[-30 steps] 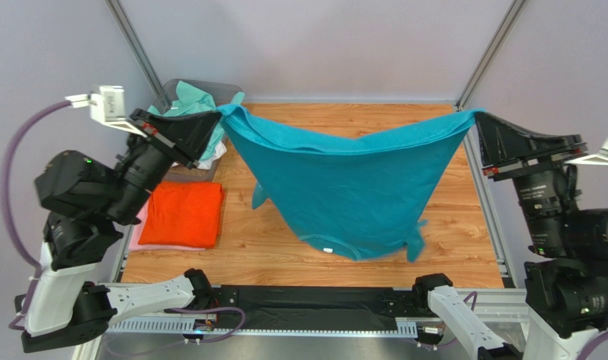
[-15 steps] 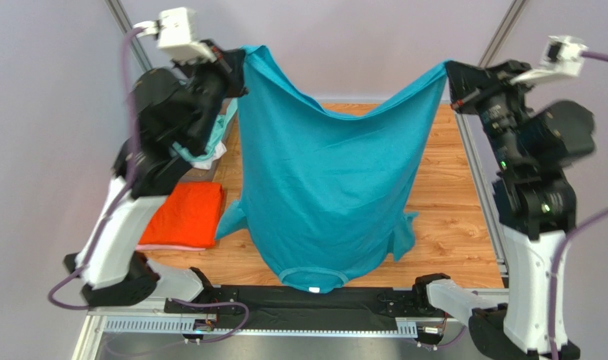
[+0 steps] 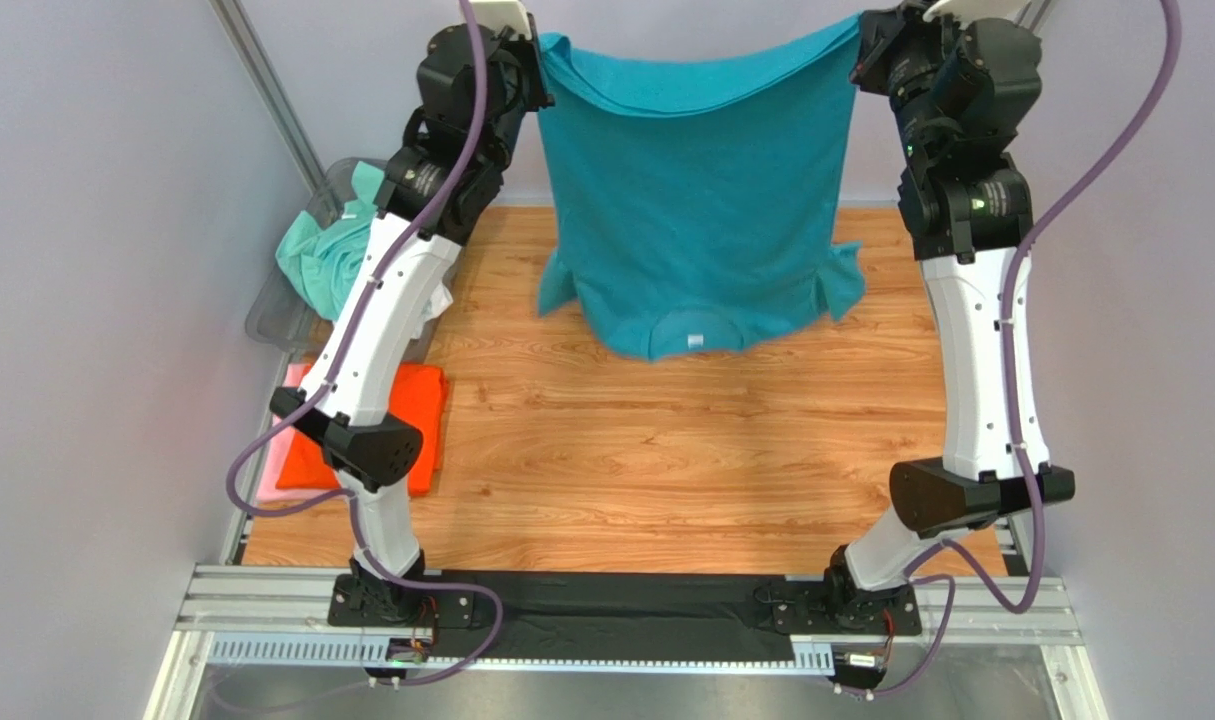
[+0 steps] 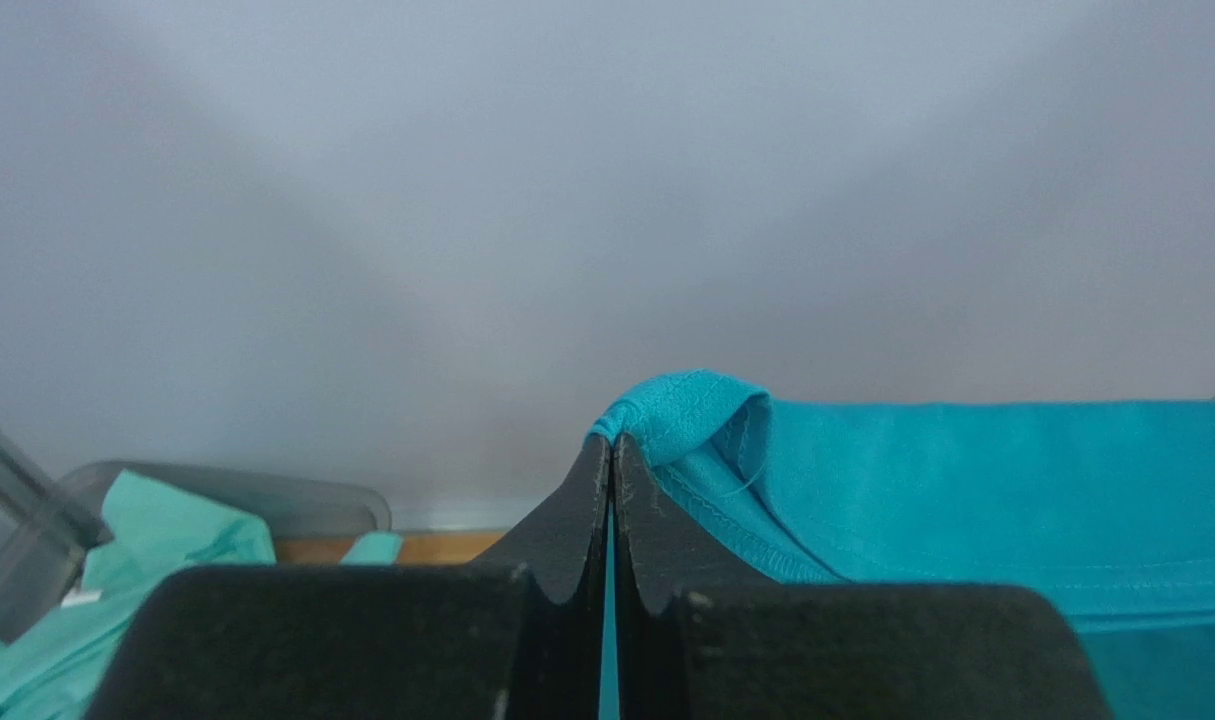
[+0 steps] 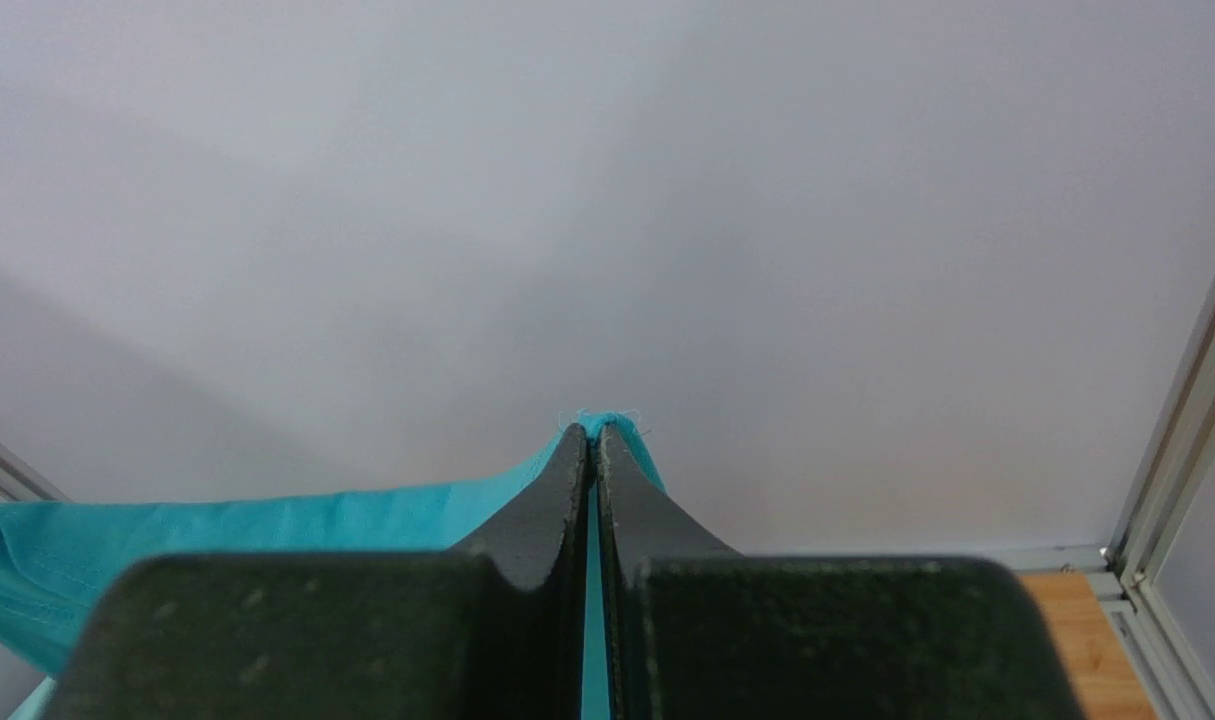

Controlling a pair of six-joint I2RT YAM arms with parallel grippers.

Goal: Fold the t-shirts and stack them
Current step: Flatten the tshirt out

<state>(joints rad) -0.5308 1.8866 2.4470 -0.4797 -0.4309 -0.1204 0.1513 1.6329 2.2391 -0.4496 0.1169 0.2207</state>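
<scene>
Holding a teal-blue short-sleeved cloth t-shirt (image 3: 696, 195) up by its two hem corners, high over the far half of the light wooden table (image 3: 688, 450). Left gripper (image 3: 532, 63) has the left corner, right gripper (image 3: 869, 42) the right corner. Both wrist views show the jaws pressed together with teal cloth pinched between them: left gripper (image 4: 613, 450), right gripper (image 5: 592, 443).

The shirt hangs upside down, hem stretched between the grippers with a slight sag, and collar and tag at the bottom, far-centre. Both sleeves are curled at the lower corners. Cannot tell if the collar touches the wood.

Step, as a judgement: spread-out before folding, so nothing is folded on this shirt yet. The next move calls for bringing both arms down and toward the near side together. The corners should stay well apart so the hem stays taut. The collar end should land first and the body should roll out flat, without bunching the sleeves under it.

Around:
- A folded orange t-shirt (image 3: 427, 420) lies at the left, partly behind the left arm, on a pale pink t-shirt (image 3: 265, 477) of which only an edge shows.
- A mint-green t-shirt (image 3: 320, 248) spills from a clear grey plastic bin (image 3: 272, 312) at far left.

In the way: the orange stack sits just beside the likely landing zone, so the left sleeve could drape onto it. The centre and right of the wood look free.
</scene>
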